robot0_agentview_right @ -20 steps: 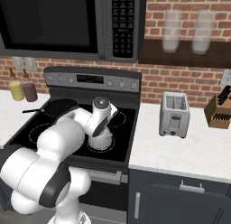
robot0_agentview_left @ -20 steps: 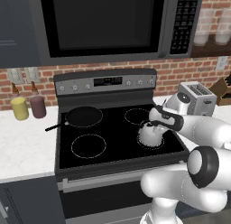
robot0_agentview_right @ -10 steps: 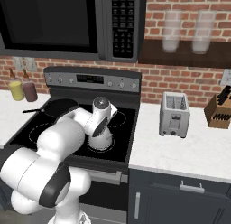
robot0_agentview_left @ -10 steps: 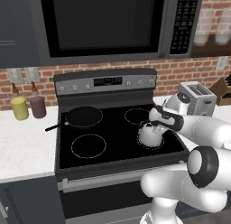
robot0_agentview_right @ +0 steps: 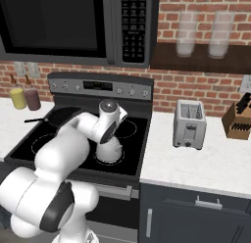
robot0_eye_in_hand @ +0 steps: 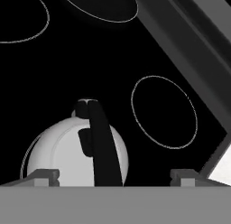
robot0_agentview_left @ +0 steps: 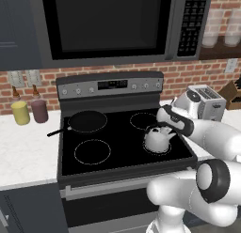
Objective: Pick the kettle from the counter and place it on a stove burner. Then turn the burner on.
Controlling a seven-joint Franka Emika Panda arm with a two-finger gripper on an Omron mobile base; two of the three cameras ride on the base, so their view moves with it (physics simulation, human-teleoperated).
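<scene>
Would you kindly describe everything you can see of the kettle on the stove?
The kettle is a small, squat, dome-shaped vessel with a glossy silvery-white body that looks like polished metal, and a dark arched handle running over its top. It stands upright on the black glass cooktop, on the front right burner ring. In the hand view the open gripper sits just above it, its fingertips spread to either side of the handle and not clamping it.

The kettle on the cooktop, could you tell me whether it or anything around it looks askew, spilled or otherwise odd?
Nothing stands out. The kettle sits upright on the front right stove burner, handle arching over the top. The gripper is just above it, jaws open on either side of the handle. The frying pan lies flat on the back left ring. No spill shows.
</scene>
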